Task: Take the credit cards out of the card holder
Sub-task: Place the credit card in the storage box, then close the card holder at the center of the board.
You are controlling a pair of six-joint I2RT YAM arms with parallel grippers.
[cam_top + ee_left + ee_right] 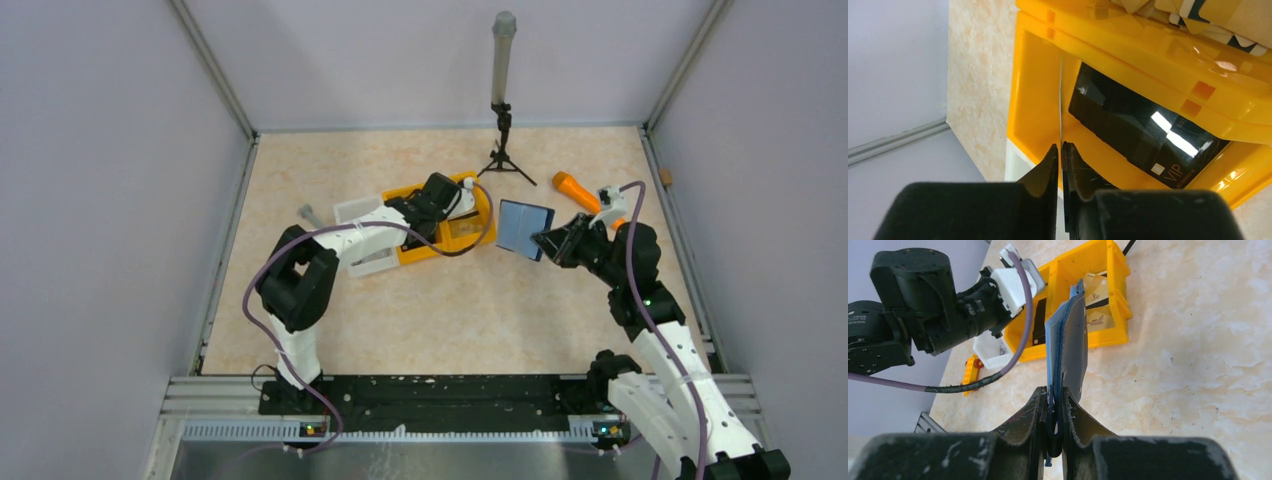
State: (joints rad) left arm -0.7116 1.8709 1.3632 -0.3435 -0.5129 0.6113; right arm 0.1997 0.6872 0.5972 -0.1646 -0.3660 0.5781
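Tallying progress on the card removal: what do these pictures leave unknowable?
Card holder pockets: edge-on in the right wrist view, tiny from above; remaining cards unseen.
Card in left end effector: edge-on, face hidden.
Yellow bin contents: cropped in left wrist view, left arm covers it overhead.

The bin (412, 253) sits mid-table, a tray (352, 210) just beside it on the left, a tripod (503, 150) behind. Right of the bin, the card holder (525, 228) hangs in the right gripper (545, 240). The left gripper (1060, 150) pinches a thin card (1060, 100) over a compartment where a second card (1143, 132) lies flat.
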